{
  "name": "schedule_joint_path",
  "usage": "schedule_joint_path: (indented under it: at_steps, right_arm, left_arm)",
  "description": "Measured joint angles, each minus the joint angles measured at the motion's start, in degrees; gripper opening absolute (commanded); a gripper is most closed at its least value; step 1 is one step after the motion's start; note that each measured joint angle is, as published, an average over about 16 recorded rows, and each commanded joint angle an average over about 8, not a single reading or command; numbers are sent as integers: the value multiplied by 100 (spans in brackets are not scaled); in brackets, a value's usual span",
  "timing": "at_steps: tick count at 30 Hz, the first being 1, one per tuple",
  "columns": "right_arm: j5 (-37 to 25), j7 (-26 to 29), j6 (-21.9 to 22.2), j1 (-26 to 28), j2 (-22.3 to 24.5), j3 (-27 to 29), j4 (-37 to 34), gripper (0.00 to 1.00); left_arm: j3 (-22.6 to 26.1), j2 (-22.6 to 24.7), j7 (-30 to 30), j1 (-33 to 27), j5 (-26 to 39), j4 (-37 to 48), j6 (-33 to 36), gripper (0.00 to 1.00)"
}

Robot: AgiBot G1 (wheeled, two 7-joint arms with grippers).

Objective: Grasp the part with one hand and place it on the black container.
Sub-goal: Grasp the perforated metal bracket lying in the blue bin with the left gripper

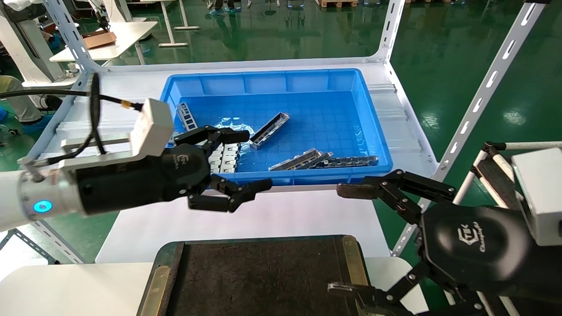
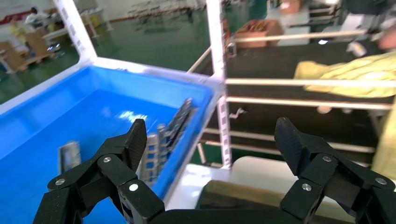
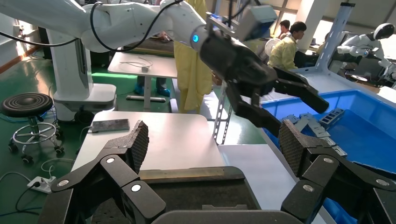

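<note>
A silver-grey channel part (image 1: 270, 131) lies slanted on the floor of the blue bin (image 1: 351, 83). Two more channel parts (image 1: 297, 159) lie by the bin's near wall. My left gripper (image 1: 253, 161), on the white forearm with the blue dot, is open and empty, straddling the bin's near-left rim; it also shows in the left wrist view (image 2: 212, 140) and the right wrist view (image 3: 280, 102). The black container (image 1: 169, 263) sits at the near table edge, bare, and shows in the right wrist view (image 3: 187, 191). My right gripper (image 1: 342, 240) is open and empty over the container's right edge.
Flat pale plates (image 1: 223, 157) and a dark strip (image 1: 349, 161) also lie in the bin. White slotted rack posts (image 1: 478, 96) stand at the shelf's corners. A white table (image 1: 285, 215) lies between bin and container.
</note>
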Motion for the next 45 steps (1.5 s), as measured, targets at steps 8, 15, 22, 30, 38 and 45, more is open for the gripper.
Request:
schedule_joint_path:
  at_steps: [8, 15, 22, 30, 38, 45]
  right_arm:
    - [1, -1, 1, 0, 1, -2, 0, 100]
    - [2, -2, 1, 1, 1, -3, 0, 100]
    - [3, -2, 2, 1, 2, -5, 0, 100]
    - [4, -3, 3, 2, 3, -7, 0, 100]
    - [6, -4, 3, 2, 3, -8, 0, 19]
    - [7, -5, 4, 2, 4, -10, 0, 0]
  left_arm:
    - [278, 889, 496, -736, 632, 1576, -577, 100]
    - [392, 1663, 1092, -1301, 957, 3053, -1185, 100]
    - [377, 2242, 1617, -1635, 1035, 4206, -1872, 100]
    - [338, 2581, 1952, -1749, 988, 4912, -2512, 100]
    - [386, 2676, 1947, -1680, 922, 5053, -2804, 33]
    - [484, 2692, 1814, -1578, 863, 4986, -2941, 0]
